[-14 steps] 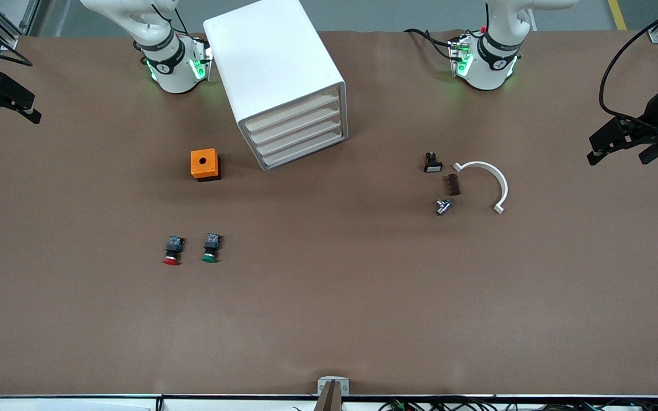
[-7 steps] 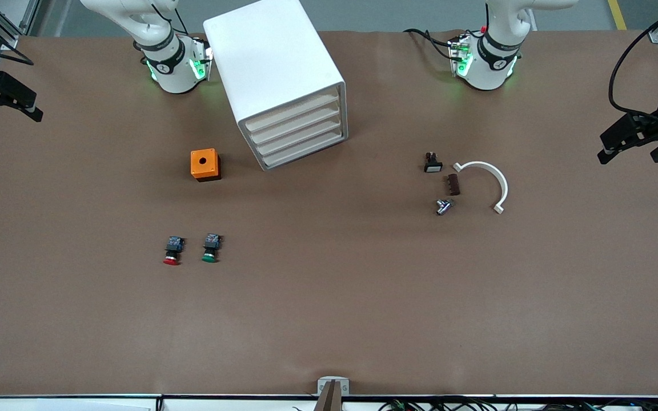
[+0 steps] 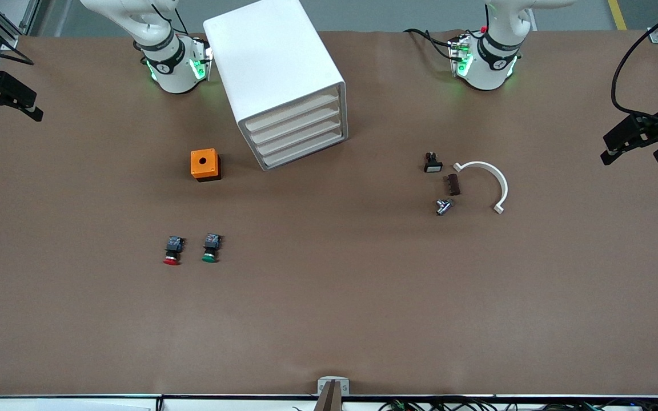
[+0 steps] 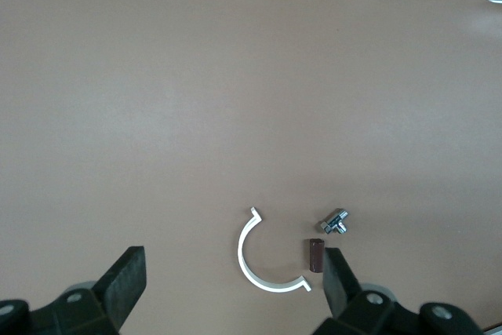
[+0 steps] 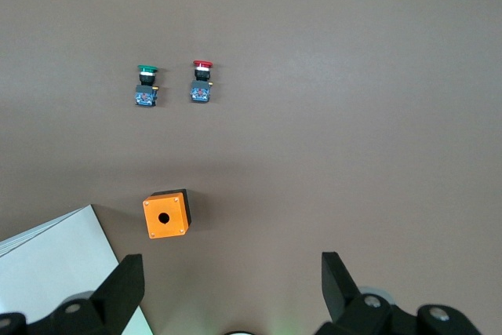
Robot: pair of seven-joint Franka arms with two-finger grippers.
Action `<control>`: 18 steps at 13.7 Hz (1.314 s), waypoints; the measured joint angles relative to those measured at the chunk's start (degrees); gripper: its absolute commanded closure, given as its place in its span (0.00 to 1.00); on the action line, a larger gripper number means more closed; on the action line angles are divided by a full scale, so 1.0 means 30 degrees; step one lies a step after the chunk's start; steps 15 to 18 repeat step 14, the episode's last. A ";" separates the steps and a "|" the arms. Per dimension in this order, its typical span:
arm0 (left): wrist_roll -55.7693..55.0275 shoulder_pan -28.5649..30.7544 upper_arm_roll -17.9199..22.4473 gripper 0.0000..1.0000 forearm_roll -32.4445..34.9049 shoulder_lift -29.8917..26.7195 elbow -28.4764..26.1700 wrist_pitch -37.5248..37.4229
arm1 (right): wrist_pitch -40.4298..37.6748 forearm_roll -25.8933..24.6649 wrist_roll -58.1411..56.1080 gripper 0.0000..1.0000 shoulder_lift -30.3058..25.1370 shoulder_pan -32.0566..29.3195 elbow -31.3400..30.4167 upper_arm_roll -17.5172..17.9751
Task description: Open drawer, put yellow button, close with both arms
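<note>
The white cabinet (image 3: 272,57) stands between the two arm bases, and its topmost drawer (image 3: 292,111) is shut like the three under it. The yellow button is in the open on the table. My left gripper (image 3: 636,149) hangs open and empty over the table's edge at the left arm's end. In the left wrist view the left gripper (image 4: 234,280) has nothing between its fingers. My right gripper (image 3: 3,111) hangs open and empty over the table's edge at the right arm's end. In the right wrist view the right gripper (image 5: 233,280) is up above the cabinet's corner (image 5: 47,264).
The yellow button sits beside the cabinet. A red-capped button (image 3: 172,250) and a green-capped button (image 3: 211,248) lie nearer the camera. A black switch (image 3: 432,162), a brown block (image 3: 453,184), a metal piece (image 3: 443,206) and a white arc (image 3: 486,180) lie toward the left arm's end.
The left gripper has drawn back toward the left arm's end of the table. The right gripper has barely moved. Nothing on the table has shifted.
</note>
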 measured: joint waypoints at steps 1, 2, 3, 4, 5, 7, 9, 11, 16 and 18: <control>0.0000 -0.0001 -0.0051 0.01 0.0000 0.0079 0.0047 0.0008 | -0.0008 -0.0002 0.0000 0.00 0.0000 0.0000 0.0000 0.0000; 0.0000 -0.0001 -0.0070 0.01 0.0000 0.0251 0.0311 0.0013 | -0.0010 -0.0004 0.0000 0.00 0.0000 0.0000 0.0000 -0.0001; 0.0000 -0.0001 -0.0074 0.01 0.0000 0.0484 0.0705 0.0013 | -0.0014 -0.0006 0.0000 0.00 0.0000 0.0000 0.0000 -0.0002; 0.0000 -0.0002 -0.0075 0.01 0.0000 0.0705 0.1034 0.0007 | -0.0042 -0.0005 0.0001 0.00 0.0000 0.0000 0.0000 -0.0002; 0.0000 -0.0007 -0.0081 0.01 0.0000 0.0922 0.1271 -0.0001 | -0.0089 -0.0006 0.0002 0.00 0.0000 0.0000 0.0000 -0.0002; 0.0000 -0.0010 -0.0090 0.01 0.0000 0.1393 0.1509 -0.0001 | -0.0121 -0.0006 0.0003 0.00 0.0000 0.0000 0.0000 -0.0002; 0.0000 -0.0012 -0.0095 0.00 0.0000 0.1683 0.1680 -0.0001 | -0.0129 -0.0006 0.0003 0.00 0.0000 0.0000 0.0000 -0.0001; -0.0001 -0.0012 -0.0103 0.00 0.0000 0.1740 0.1746 -0.0004 | -0.0137 -0.0005 0.0022 0.00 0.0000 0.0000 0.0000 -0.0002; 0.0000 -0.0049 -0.0129 0.01 0.0000 0.1740 0.1787 -0.0022 | -0.0195 0.0013 0.0478 0.00 0.0000 0.0000 0.0000 0.0001; 0.0000 -0.0049 -0.0129 0.01 0.0000 0.1740 0.1787 -0.0022 | -0.0195 0.0013 0.0478 0.00 0.0000 0.0000 0.0000 0.0001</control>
